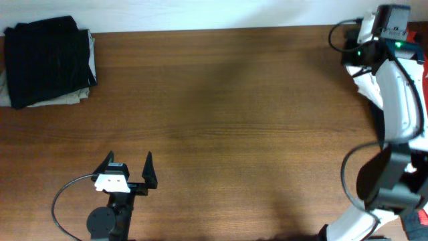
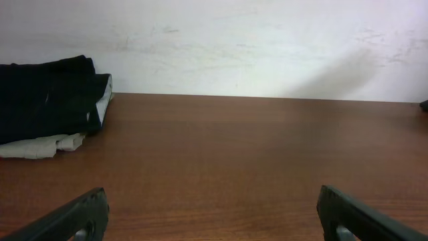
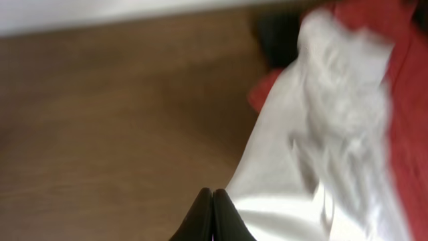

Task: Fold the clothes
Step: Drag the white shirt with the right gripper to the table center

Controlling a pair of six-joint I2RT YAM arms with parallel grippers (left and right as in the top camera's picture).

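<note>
The right gripper (image 3: 212,211) has its jaws pressed together, with the white T-shirt (image 3: 301,167) starting right at their tips; blur hides whether any cloth is caught. From there the shirt runs ahead and rightward as a crumpled length, toward the red garment (image 3: 401,100) beyond. The left gripper (image 1: 129,165), jaws spread wide, faces no shirt, only folded black clothes (image 1: 47,60) far ahead-left, so the right arm looks much the nearer.

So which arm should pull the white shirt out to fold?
Right: the right gripper, shut, seems to pinch the white T-shirt at its edge. The left gripper hangs open over the table, far away.
</note>
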